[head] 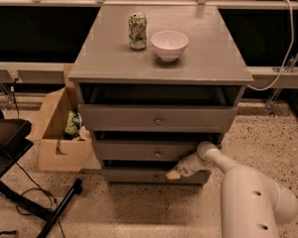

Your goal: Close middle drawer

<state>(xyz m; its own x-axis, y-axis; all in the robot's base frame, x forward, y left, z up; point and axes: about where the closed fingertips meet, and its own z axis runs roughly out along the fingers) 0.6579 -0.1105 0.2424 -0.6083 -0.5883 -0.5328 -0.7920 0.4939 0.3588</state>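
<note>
The middle drawer [139,150] is a grey wooden drawer with a small round metal knob [157,154] at its centre. It sits pushed back under the top drawer [154,117], which sticks out further. My white arm [248,192] reaches in from the lower right. My gripper [175,173] is against the cabinet front, just right of the bottom drawer's knob, below the middle drawer.
A green can [137,30] and a white bowl [169,44] stand on the cabinet top [208,58]. An open cardboard box [59,133] with items sits left of the cabinet. A black stand [20,182] with cables lies at the lower left.
</note>
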